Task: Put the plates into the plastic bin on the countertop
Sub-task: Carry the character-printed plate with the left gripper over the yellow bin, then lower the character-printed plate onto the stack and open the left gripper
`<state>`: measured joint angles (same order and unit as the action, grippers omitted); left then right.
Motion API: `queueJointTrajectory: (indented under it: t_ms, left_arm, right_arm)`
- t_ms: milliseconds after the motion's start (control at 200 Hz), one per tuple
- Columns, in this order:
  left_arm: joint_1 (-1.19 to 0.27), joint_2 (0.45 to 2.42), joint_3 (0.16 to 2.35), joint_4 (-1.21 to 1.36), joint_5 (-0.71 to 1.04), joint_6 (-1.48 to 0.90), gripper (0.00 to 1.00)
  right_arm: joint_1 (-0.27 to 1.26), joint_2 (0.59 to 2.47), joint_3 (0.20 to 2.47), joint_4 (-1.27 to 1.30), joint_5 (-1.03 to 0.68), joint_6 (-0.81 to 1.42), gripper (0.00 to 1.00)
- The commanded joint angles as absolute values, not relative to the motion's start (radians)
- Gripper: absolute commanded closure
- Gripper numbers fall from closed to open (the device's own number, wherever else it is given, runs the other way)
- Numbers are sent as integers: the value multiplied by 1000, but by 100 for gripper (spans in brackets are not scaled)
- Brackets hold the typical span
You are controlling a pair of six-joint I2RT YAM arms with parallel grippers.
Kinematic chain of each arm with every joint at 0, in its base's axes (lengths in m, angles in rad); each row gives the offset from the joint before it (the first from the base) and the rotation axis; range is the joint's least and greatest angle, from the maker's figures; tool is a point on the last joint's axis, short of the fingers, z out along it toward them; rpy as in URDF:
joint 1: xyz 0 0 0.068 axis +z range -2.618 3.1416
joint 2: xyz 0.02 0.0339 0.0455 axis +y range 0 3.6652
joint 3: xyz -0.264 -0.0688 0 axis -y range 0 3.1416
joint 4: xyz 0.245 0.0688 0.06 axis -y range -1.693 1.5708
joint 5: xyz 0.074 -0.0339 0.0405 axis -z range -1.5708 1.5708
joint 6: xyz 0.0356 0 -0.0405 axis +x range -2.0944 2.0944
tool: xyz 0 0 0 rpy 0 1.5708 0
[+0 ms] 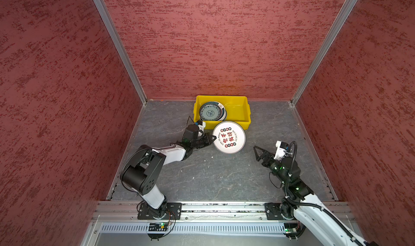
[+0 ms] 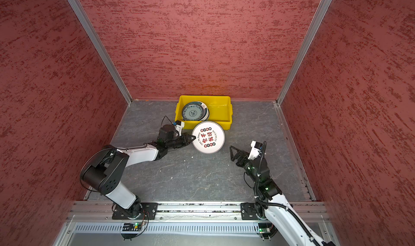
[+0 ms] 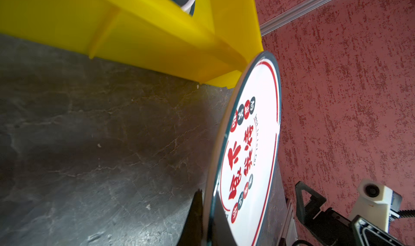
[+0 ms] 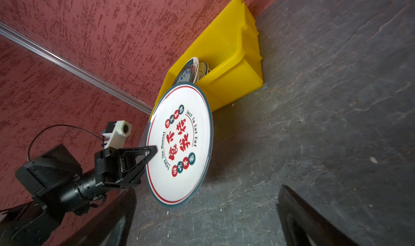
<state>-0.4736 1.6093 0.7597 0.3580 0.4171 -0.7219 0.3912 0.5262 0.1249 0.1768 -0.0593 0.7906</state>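
Note:
A white plate [image 1: 229, 137] with red and black Chinese characters and a dark-teal rim hangs above the countertop [image 1: 213, 173]. My left gripper [image 1: 213, 139] is shut on its left rim. In both top views its far edge overlaps the front wall of the yellow plastic bin [image 1: 238, 108]. The left wrist view shows the plate [image 3: 249, 155] at a steep slant between the jaws of that gripper [image 3: 206, 222]. A stack of plates [image 1: 210, 113], a blue-grey patterned one on top, sits in the bin's left half. My right gripper [image 1: 257, 152] stands open and empty to the plate's right, apart from it.
The bin [image 2: 221, 109] stands against the red back wall, and its right half shows bare yellow floor. Red textured walls close in both sides. Aluminium rails edge the countertop [image 2: 190, 177], and both arm bases sit on the front rail.

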Motion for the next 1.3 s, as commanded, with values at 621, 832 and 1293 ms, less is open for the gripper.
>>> queueJointTrajectory:
  t_ms: [621,832,1293]
  left_arm:
    - [-283,1670,1223,-48,197,-498,100]
    - [-262,1821,1374,-146,76,-420,100]
    - [-224,2089,1634,-305,138,-436,99]
  right_arm:
    - [394,495,92,155,-28,805,1]
    - [394,458,88,127,-30,807,1]
    - [395,430,82,89,-43,823,1]
